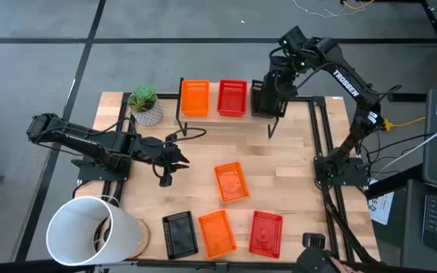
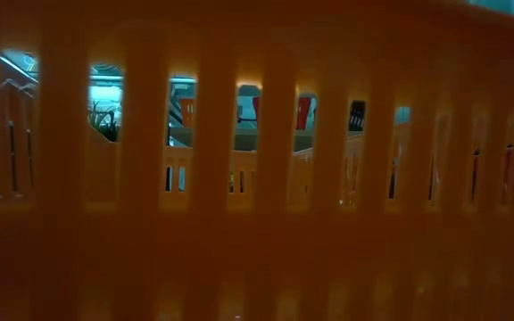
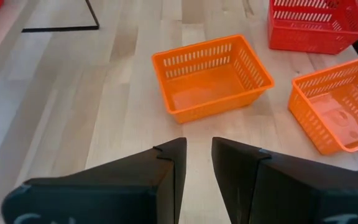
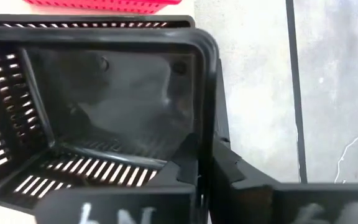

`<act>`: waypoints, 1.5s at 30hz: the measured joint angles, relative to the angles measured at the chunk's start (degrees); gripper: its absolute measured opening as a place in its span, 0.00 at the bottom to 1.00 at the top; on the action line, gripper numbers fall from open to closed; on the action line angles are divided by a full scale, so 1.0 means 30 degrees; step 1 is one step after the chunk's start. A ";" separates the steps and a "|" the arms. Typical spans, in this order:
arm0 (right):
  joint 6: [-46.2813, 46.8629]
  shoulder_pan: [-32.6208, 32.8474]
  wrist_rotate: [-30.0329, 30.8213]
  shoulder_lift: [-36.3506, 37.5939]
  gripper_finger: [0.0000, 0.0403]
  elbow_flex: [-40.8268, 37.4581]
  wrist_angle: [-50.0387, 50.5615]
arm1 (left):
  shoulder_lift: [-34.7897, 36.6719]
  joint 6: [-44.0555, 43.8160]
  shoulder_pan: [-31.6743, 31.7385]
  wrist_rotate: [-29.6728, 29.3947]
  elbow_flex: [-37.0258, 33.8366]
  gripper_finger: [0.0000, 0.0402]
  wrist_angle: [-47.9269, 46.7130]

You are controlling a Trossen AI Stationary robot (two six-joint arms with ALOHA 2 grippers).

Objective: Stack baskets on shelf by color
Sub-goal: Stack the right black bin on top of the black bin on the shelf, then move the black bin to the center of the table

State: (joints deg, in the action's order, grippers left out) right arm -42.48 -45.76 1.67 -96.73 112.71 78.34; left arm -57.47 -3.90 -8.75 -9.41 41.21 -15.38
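Observation:
On the shelf at the table's far edge sit an orange basket and a red basket. Beside them is a black basket, and my right gripper is shut on it. My left gripper hovers open over bare table, left of a loose orange basket. Along the near edge lie a black basket, an orange basket and a red basket. The low view is filled by an orange basket's wall. My right gripper holds the black basket by one side wall. One finger is inside the basket and one outside. The fingers come from above, pointing down. The basket's open side faces up; whether its bottom rests on the shelf cannot be told.
A large white bucket lies at the near left corner. A potted plant stands left of the shelf. A cable of my left arm loops above the table near the shelf's left leg. Bare wood lies between the shelf and the loose baskets.

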 joint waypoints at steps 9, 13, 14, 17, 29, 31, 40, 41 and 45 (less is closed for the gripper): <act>0.0044 0.0080 -0.1780 0.0000 0.18 0.0000 -0.0579 | -0.0003 0.0000 0.0000 -0.0026 -0.0002 0.17 0.0000; 0.0036 0.0087 -0.1967 0.0000 0.24 0.0000 -0.0783 | 0.0000 -0.0004 -0.0003 -0.0051 -0.0003 0.17 0.0000; 0.0036 0.0087 -0.1967 0.0000 0.25 0.0000 -0.0783 | 0.0000 -0.0007 -0.0006 -0.0051 0.0000 0.17 0.0000; 0.0047 0.0087 -0.1960 0.0000 0.27 0.0000 -0.0791 | 0.0000 0.0000 0.0000 -0.0051 0.0000 0.17 0.0000; 0.5016 0.0815 -0.8307 0.0159 0.27 0.0000 0.2519 | 0.0000 -0.0813 -0.0007 -0.0047 -0.0005 0.17 0.0050; 0.5702 0.1146 -0.9372 0.0308 0.27 -0.0067 0.4204 | -0.0031 -0.1985 -0.0113 0.0243 -0.0005 0.17 0.0162; 0.7686 0.3150 -0.9904 0.4351 0.26 -0.4385 0.3515 | -0.3197 -0.5581 -0.3748 0.2596 0.0022 0.17 0.1105; 0.7694 0.3323 -0.9865 0.4910 0.26 -0.5000 0.3594 | -0.3637 -0.6076 -0.4189 0.3069 0.0022 0.17 0.1255; 0.8039 0.3827 -0.9793 0.6813 0.26 -0.7430 0.3044 | -0.5242 -0.8263 -0.5725 0.4883 0.0022 0.17 0.2294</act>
State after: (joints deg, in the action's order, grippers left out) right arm -18.36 -34.28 -27.71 -76.29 90.41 87.47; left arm -73.20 -28.69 -25.93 5.24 41.28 -8.49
